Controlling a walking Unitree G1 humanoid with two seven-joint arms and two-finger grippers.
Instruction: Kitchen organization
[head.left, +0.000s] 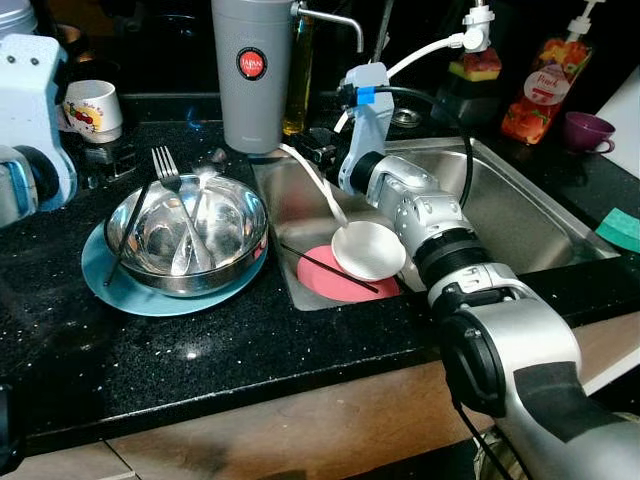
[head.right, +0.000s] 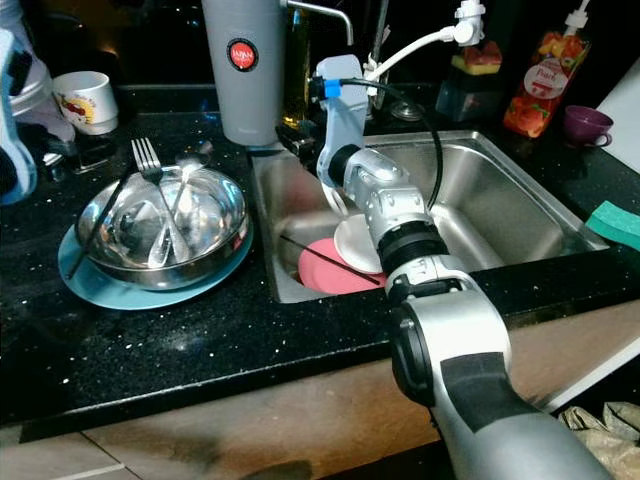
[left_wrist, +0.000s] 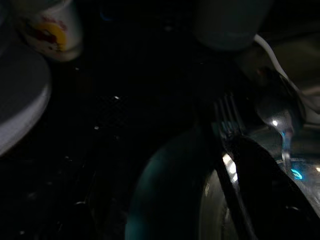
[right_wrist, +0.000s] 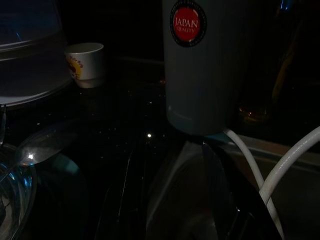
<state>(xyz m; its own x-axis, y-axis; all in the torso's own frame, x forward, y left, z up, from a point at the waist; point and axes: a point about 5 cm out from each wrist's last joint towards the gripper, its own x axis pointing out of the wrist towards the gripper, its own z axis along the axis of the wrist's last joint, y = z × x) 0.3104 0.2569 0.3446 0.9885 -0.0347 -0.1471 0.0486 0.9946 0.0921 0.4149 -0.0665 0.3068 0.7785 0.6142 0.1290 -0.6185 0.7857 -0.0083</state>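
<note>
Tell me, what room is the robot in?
Most likely a home kitchen. There's a steel sink set in a black countertop, dish soap bottles behind it, and a metal bowl holding a fork beside it.

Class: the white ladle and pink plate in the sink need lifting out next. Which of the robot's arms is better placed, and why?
The right. Its gripper is already at the sink's back-left corner by the white ladle's handle, high above and behind the pink plate. The left arm is off beyond the steel bowl.
</note>
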